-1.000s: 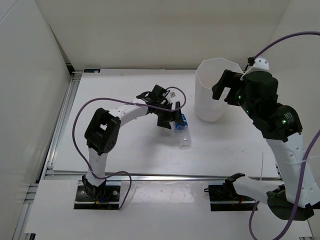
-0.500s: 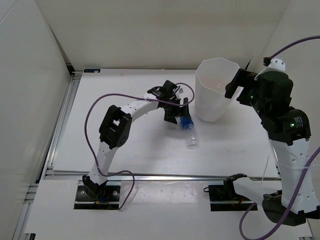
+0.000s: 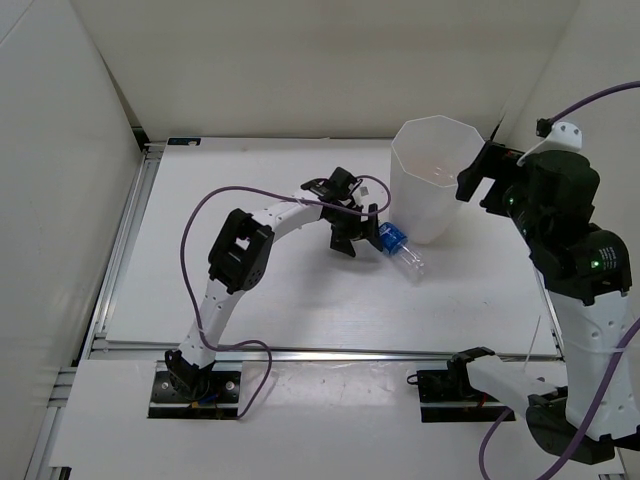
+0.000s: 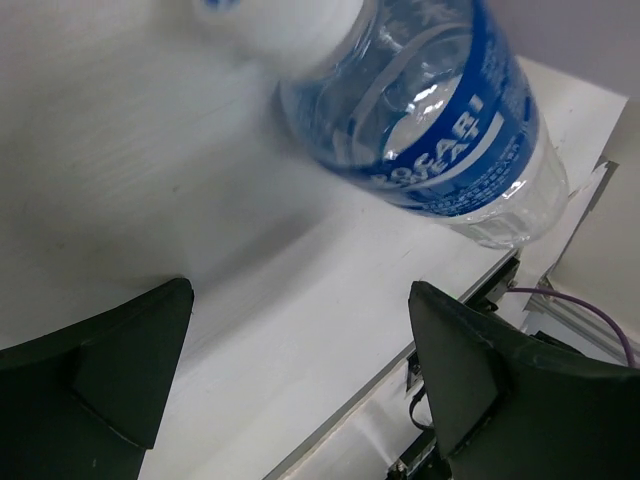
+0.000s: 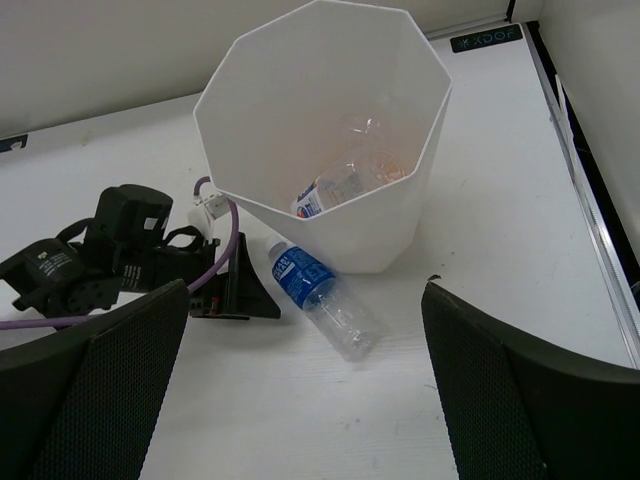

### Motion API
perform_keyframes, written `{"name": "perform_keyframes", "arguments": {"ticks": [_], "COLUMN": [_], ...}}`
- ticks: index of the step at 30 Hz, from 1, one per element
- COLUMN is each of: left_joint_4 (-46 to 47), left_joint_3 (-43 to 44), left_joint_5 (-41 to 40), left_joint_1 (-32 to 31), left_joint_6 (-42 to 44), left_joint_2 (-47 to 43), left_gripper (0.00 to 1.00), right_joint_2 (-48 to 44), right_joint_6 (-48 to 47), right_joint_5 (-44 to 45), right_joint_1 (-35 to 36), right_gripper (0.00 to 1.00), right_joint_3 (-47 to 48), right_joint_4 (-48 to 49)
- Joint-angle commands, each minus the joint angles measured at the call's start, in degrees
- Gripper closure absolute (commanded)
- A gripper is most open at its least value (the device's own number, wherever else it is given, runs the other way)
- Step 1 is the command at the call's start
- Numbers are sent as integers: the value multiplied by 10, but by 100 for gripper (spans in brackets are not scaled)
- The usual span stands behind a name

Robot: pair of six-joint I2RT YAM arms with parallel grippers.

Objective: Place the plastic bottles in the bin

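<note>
Bottle [image 3: 401, 248] beside bin [image 3: 421, 205] base, left tool [image 3: 362, 232] spread

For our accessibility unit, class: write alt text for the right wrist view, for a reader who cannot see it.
A blue-label bottle lies on the table at the foot of a white bin that holds other bottles. The left gripper is just left of it; the right gripper's fingers frame the bottom corners.

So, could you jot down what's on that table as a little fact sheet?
Bin: white, upright, open-topped
Inside it: at least two bottles
Blue-label bottle: lying on the table beside the bin
Left gripper: open, right by that bottle, not holding it
Right gripper: open, empty, up near the bin
</note>
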Motion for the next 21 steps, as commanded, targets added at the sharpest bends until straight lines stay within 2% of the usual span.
{"name": "perform_keyframes", "arguments": {"ticks": [1,12,15,21], "left_joint_4": [1,1,14,77], "left_joint_3": [41,23,35,-22], "left_joint_5": [25,30,23,-10], "left_joint_1": [-4,-4,-4,24], "left_joint_6": [-2,-13,-48,-141], "left_joint_2": [2,-29,-29,-66], "left_gripper": [0,0,0,0], "right_joint_2": [-13,-30,-30,-30], "right_joint_6": [-15,9,15,9], "right_joint_5": [14,19,19,19], "right_joint_1": [-2,-2,-2,-2], "right_gripper": [0,0,0,0], "right_joint_3": [-4,-39,-39,-39], "right_joint_4": [-1,-1,-1,-1]}}
